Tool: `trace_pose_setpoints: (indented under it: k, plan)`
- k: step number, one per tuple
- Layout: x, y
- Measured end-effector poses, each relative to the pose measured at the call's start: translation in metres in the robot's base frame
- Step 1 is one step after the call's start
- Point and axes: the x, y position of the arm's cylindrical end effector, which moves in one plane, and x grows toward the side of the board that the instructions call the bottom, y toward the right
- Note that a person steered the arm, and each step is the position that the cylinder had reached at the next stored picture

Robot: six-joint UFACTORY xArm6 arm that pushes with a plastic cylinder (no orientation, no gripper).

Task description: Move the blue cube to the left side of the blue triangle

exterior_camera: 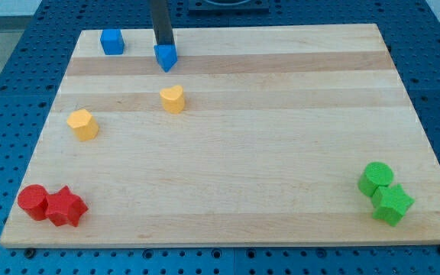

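**A:** Read me the board, left edge to right.

**B:** Item one, bottom left corner: a red cylinder [33, 201] touching a red star [66, 207], both close to the bottom edge. Item two, partway up the left side: a yellow block [83, 124], shape hard to make out. Item three, top left corner: the blue cube [112, 41], the thing to be moved, sitting just inside the top edge. Item four, along the top edge to its right: the blue triangle [166, 56]. Item five, below that: a yellow heart [173, 99]. Item six, bottom right corner: a green cylinder [376, 179] touching a second green block [393, 204].

**A:** And the arm?

**B:** No hand to open or close, just a rod holding nothing. Its tip [163, 45] is hidden right behind the triangle's top, apparently touching it, and well apart from the cube.

**A:** Step in hand?

**B:** My judgement: the cube already lies left of the triangle with a gap between, so it is either closing that gap or nearly finished. The next move would call for the tip to leave the triangle, go round to the cube's left face and nudge it rightward.

**A:** Room?

**B:** Tight at the wooden board's [281, 153] top and left edges; bare wood between cube and triangle.
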Motion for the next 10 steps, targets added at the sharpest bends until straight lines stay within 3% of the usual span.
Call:
trace_pose_setpoints:
  k: [2,3,5,6,8,10]
  plan:
    - [0.053,0.002]
    - [0.037,-0.002]
    - [-0.068,-0.018]
    - [-0.068,-0.032]
    - [-0.069,-0.143]
    - [-0.023,-0.109]
